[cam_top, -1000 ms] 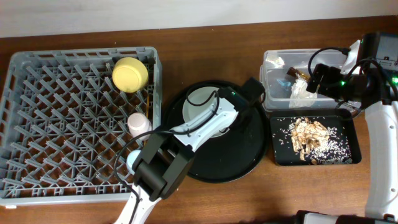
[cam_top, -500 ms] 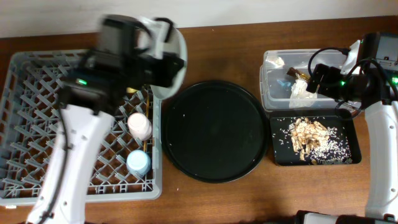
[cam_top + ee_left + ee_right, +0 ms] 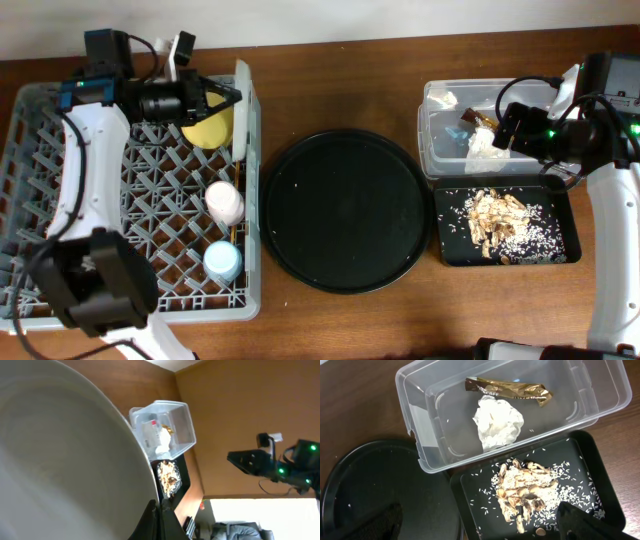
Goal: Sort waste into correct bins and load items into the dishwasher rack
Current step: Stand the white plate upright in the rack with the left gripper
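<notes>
My left gripper (image 3: 222, 100) is shut on the rim of the pale grey-white plate (image 3: 241, 108) and holds it on edge along the right side of the grey dishwasher rack (image 3: 60, 200). In the left wrist view the plate (image 3: 65, 460) fills the left half of the frame, with my gripper (image 3: 159, 509) pinching its edge. The yellow bowl (image 3: 208, 128), pink cup (image 3: 225, 200) and light-blue cup (image 3: 223, 262) stand in the rack. My right gripper (image 3: 480, 525) is open and empty above the bins. The clear tub (image 3: 412, 420) holds the wrapper (image 3: 507, 389) and napkin (image 3: 497, 422). The black rectangular tray (image 3: 600, 485) holds the food scraps (image 3: 525, 490).
The large round black tray (image 3: 345, 210) lies between the rack and the bins, with only crumbs on it. The clear tub (image 3: 430, 150) sits behind the black rectangular tray (image 3: 560, 215) at the right. The right arm hangs over the table's right edge.
My left arm lifted the plate off the round black tray, swung it left over the rack and turned it on edge at the rack's right side. The right arm has not moved.
</notes>
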Action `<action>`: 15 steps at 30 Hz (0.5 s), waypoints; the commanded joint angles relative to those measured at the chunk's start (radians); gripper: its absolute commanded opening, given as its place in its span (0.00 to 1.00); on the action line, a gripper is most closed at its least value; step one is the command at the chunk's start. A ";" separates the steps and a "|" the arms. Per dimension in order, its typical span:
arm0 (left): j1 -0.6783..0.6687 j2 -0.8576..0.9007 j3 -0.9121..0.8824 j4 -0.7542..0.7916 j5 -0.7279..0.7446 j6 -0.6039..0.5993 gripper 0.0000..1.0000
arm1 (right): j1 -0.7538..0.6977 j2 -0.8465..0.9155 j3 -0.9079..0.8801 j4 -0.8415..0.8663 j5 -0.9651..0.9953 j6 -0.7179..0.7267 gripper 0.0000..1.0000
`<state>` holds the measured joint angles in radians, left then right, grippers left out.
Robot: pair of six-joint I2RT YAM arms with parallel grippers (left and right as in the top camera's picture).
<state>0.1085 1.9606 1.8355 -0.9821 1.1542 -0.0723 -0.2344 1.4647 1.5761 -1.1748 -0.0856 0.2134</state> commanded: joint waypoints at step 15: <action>0.132 0.033 0.006 -0.089 -0.279 0.009 0.70 | -0.002 -0.001 0.000 0.000 0.016 0.008 0.99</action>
<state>0.1829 2.0010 1.8343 -1.0702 0.8845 -0.0376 -0.2344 1.4647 1.5761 -1.1748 -0.0856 0.2138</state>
